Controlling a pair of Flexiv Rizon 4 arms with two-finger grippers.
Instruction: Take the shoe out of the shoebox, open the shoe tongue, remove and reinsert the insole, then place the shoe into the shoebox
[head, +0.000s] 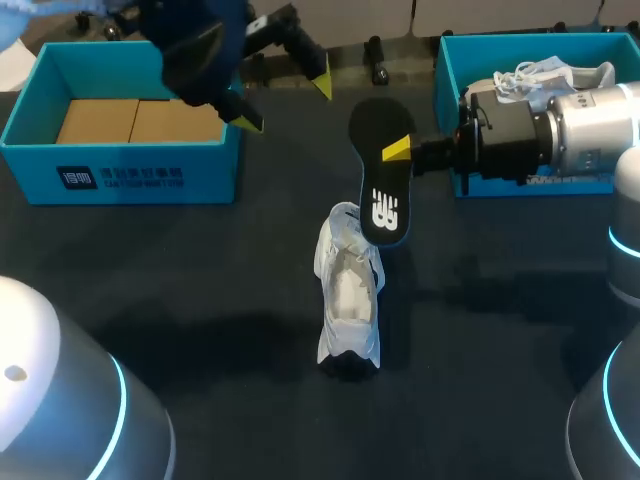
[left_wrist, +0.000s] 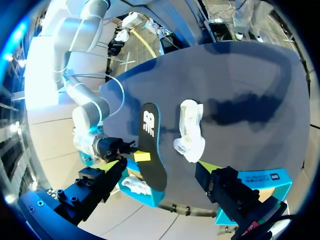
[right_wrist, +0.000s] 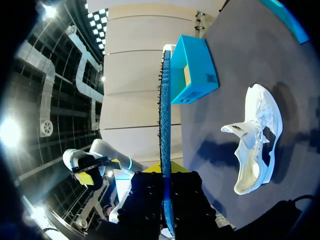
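Right gripper (head: 400, 152) pinches insole (head: 382, 175) (edge-on in its wrist view, face-on overhead); shoe's (head: 348, 300) long axis runs near-to-far; left gripper (head: 285, 103) wide open, empty.

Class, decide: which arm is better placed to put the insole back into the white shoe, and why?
Right. The right gripper is shut on the insole, close to the shoe; the left gripper is open and empty, off by the left box.
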